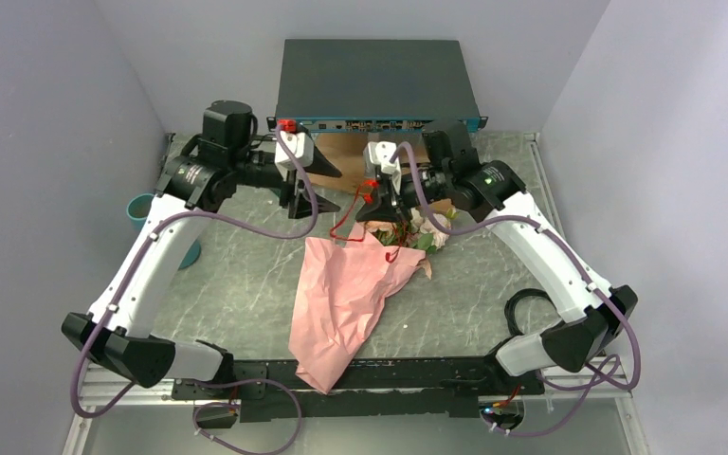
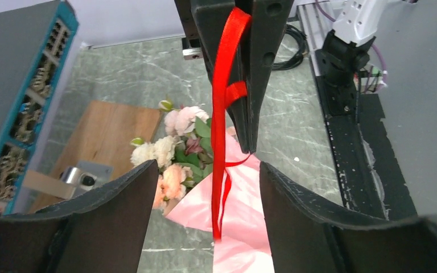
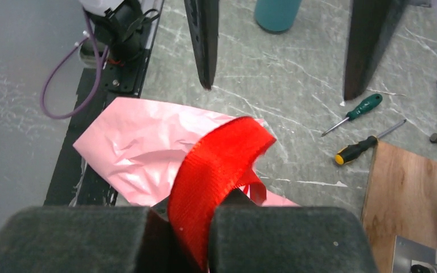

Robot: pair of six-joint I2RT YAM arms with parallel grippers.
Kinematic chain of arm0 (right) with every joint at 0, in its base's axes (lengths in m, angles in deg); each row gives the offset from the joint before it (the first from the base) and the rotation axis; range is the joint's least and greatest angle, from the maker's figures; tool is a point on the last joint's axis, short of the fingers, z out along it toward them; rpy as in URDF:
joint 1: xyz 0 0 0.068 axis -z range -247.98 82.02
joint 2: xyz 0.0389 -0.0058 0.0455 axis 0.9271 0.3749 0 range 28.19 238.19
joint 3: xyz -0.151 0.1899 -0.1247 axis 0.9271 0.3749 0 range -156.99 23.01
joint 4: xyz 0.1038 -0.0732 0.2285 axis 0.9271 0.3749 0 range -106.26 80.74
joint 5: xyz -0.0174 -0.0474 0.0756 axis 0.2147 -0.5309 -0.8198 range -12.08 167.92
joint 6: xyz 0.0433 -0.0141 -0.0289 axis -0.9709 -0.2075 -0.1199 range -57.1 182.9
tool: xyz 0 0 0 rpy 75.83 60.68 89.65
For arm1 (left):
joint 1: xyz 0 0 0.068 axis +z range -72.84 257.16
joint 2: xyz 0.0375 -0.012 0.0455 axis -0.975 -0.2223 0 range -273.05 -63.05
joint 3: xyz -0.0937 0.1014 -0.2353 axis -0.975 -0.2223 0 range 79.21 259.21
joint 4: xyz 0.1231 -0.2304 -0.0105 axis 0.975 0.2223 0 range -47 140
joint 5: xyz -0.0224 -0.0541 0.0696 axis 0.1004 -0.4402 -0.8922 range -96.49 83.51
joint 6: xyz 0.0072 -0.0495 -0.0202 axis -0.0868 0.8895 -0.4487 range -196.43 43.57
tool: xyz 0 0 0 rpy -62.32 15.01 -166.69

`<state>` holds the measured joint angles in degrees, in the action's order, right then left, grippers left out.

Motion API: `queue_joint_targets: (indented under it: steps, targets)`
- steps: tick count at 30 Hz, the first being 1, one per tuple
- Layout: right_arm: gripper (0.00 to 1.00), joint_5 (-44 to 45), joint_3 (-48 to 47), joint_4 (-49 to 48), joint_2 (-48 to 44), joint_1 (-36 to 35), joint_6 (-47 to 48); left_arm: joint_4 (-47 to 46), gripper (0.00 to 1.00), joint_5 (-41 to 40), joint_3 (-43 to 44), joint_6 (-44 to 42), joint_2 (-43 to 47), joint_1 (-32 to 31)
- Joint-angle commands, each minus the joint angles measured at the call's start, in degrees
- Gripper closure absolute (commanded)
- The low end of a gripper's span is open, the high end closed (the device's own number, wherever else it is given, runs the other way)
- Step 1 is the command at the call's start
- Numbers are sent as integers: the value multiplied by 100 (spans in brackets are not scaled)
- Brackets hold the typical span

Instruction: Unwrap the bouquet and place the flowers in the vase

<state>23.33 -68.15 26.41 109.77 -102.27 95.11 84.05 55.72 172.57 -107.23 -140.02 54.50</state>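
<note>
The bouquet (image 1: 351, 284) is lying mid-table (image 1: 227, 284); the right gripper (image 3: 205, 227) is clamping its red ribbon (image 3: 222, 153), lifting it to untie the wrap, while the left gripper (image 2: 205, 168) is hovering alongside, jaws apart, holding nothing

- And there's the pink paper (image 1: 341, 303): thin, crinkled all over, with a soft sheen along the creases.
- The red ribbon (image 3: 222, 165) is up close now: woven cloth with a fine ribbed weave.
- The right gripper (image 3: 190, 219) has matt black pads, grainy like foam.
- The table (image 1: 237, 284) has a smooth stone look, grey-green with white veins.
- The board (image 3: 415, 187) is plain matt wood with the grain showing.
- The vase (image 3: 276, 11) is smooth, even teal.
- The green screwdriver (image 3: 353, 114) has a glossy plastic handle and a metal shaft.
</note>
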Motion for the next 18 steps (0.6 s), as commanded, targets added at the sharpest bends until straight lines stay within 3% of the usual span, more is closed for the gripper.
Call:
queue_joint_targets:
  steps: [1, 5, 12, 15, 18]
  targets:
    - [100, -140, -259, 709, 3, -158, 885, 576, 26, 205, 223, -1155, -56, -380]
    - [100, -42, -249, 841, -2, -263, 1096, 525, 23, 25, 106, -1253, -37, -779]
    - [100, 42, -269, 831, 41, -384, 1156, 147, 36, -53, 154, -833, -248, -1126]
    - [100, 53, -260, 780, 39, -382, 1116, 66, 46, -171, 127, -724, -292, -1286]
    - [100, 75, -235, 739, 21, -387, 1105, 17, 66, -350, 43, -677, -280, -1358]
